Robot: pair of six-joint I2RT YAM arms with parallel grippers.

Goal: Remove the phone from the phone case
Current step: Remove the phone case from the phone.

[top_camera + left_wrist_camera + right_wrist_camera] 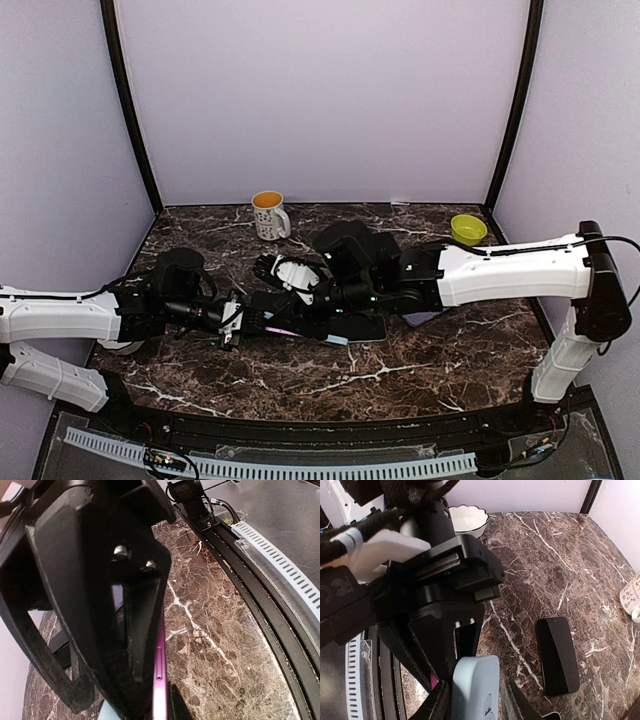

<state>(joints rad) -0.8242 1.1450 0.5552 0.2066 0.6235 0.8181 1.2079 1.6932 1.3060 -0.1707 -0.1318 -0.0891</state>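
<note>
A phone with a purple edge stands on edge between the fingers of my left gripper, which is shut on it. In the top view the phone shows as a thin purple line between the two grippers at the table's middle. My right gripper is part open around the light blue phone case, a finger on each side. A sliver of purple shows beside the case in the right wrist view. I cannot tell if the phone still sits in the case. In the top view the left gripper and right gripper meet closely.
A bare black phone lies flat on the marble table beside the right gripper. A white mug stands at the back centre and a green bowl at the back right. A white bowl sits by the left arm.
</note>
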